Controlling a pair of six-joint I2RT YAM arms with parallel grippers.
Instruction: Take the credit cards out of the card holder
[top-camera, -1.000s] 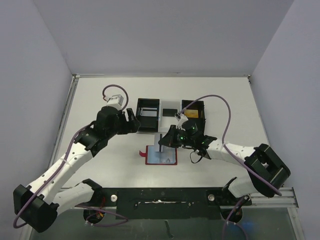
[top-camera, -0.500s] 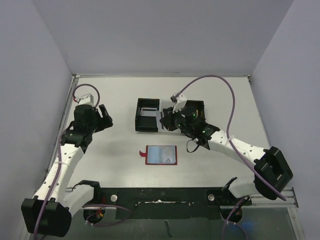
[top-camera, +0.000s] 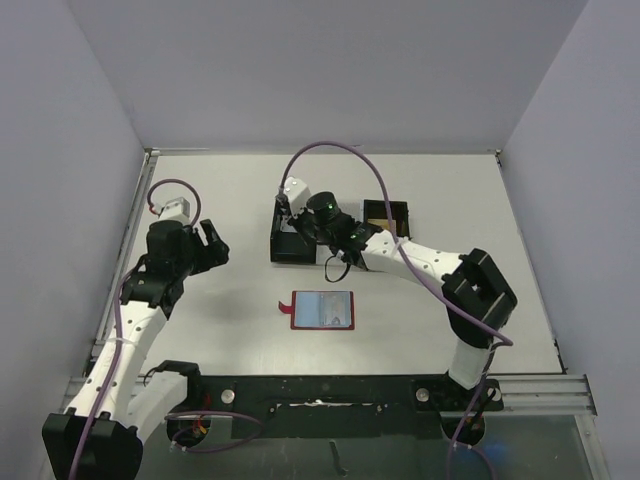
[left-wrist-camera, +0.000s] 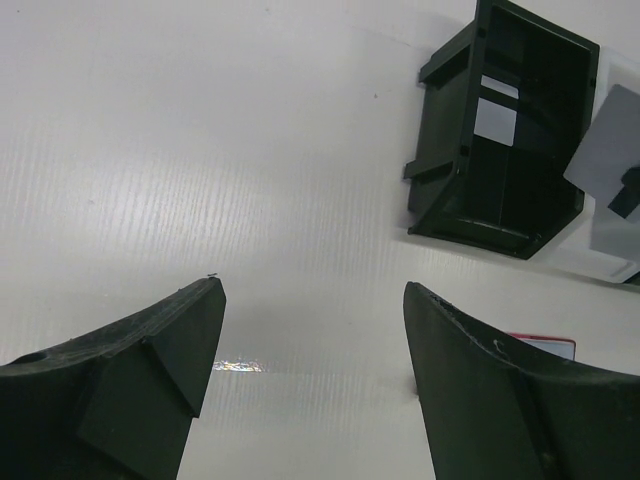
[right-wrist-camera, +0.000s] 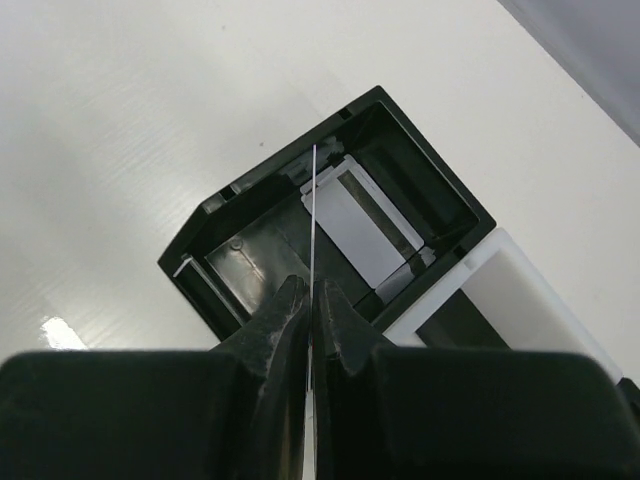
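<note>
The big white worktop (top-camera: 420, 300) holds everything. The right arm (top-camera: 420, 262) reaches across to just left of the middle. The left arm (top-camera: 140, 300) is off to the left side.

At the back sits a tray (top-camera: 292, 248) with black boxes at its ends and a white box in the middle.

Nearer to the arms, well apart from the tray, the red card holder (top-camera: 322, 310) lies open and flat. Its blue-grey inside faces up. Its long side runs left to right, with the little red tab (top-camera: 281, 307) poking out to the left.

The right pincer (right-wrist-camera: 310, 290) is squeezed tight on a thin pale card (right-wrist-camera: 312, 200) above the left black box (right-wrist-camera: 250, 250). The card shows only its thin edge and points away from the pincer toward the box. Another pale card (right-wrist-camera: 350, 225) lies inside that box.

The left pincer (left-wrist-camera: 312, 300) is wide apart and holds nothing.
</note>
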